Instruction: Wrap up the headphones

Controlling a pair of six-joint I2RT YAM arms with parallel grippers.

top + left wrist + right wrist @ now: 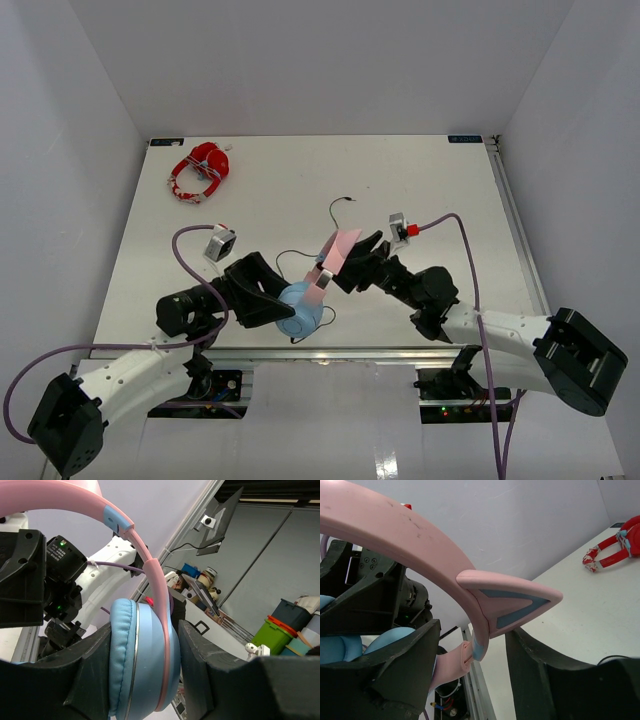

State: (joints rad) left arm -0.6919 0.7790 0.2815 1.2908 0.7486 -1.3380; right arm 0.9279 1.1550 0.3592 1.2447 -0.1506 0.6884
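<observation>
The headphones (pixel 338 252) are held up over the table's front middle, with the pink cat-ear headband (pixel 420 540) slanting up to the right from a light blue ear cup (pixel 300 312). My left gripper (pixel 284 300) is shut on that ear cup (pixel 142 660), one finger on the cushion and one on the outer shell. My right gripper (pixel 352 264) is open and straddles the headband just below a cat ear (pixel 520 600), with gaps on both sides (pixel 472 630). The thin black cable (pixel 333 212) trails across the table behind.
Red-and-white headphones (pixel 200 170) lie at the table's back left and also show in the right wrist view (pixel 615 545). White walls close off three sides. The table's front rail (pixel 330 350) runs just below the grippers.
</observation>
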